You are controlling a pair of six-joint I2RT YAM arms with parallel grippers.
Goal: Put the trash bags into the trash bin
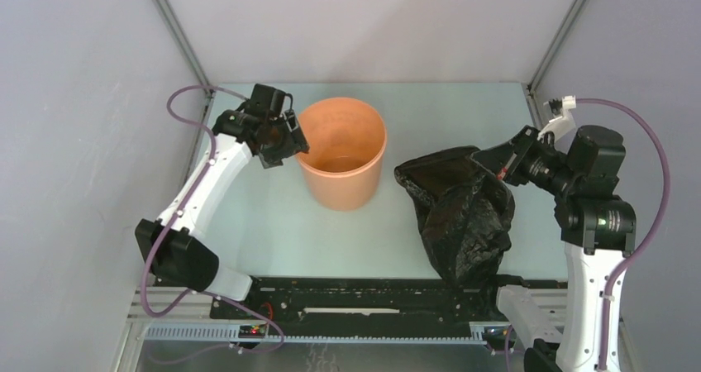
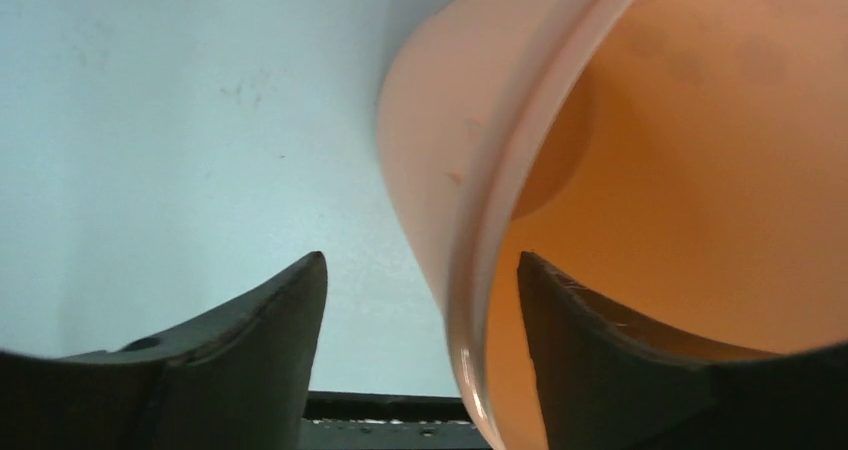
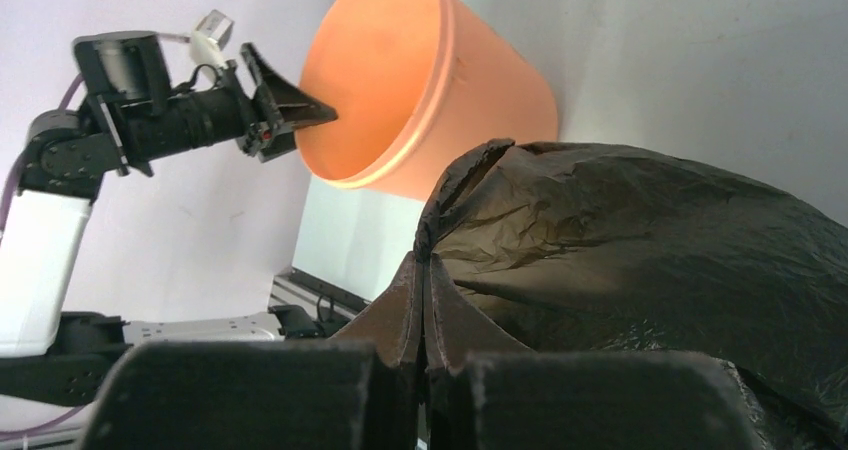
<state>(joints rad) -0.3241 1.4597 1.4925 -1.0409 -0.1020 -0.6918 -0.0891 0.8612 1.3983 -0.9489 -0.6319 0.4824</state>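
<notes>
The orange trash bin (image 1: pixel 340 174) stands upright on the pale table. My left gripper (image 1: pixel 298 143) is at its left rim, open. In the left wrist view that left gripper (image 2: pixel 421 257) straddles the trash bin (image 2: pixel 700 170) wall: one finger outside, one inside, with a gap on both sides of the rim. The black trash bag (image 1: pixel 459 211) hangs crumpled to the bin's right, its lower part on the table. My right gripper (image 1: pixel 489 159) is shut on the bag's upper edge. In the right wrist view the right gripper (image 3: pixel 425 260) pinches a fold of the trash bag (image 3: pixel 650 260).
A black rail (image 1: pixel 347 293) runs along the table's near edge, and the bag's bottom reaches it. Grey walls enclose the table on the left, back and right. The right wrist view also shows the left gripper (image 3: pixel 300 110) at the trash bin (image 3: pixel 400 80) mouth.
</notes>
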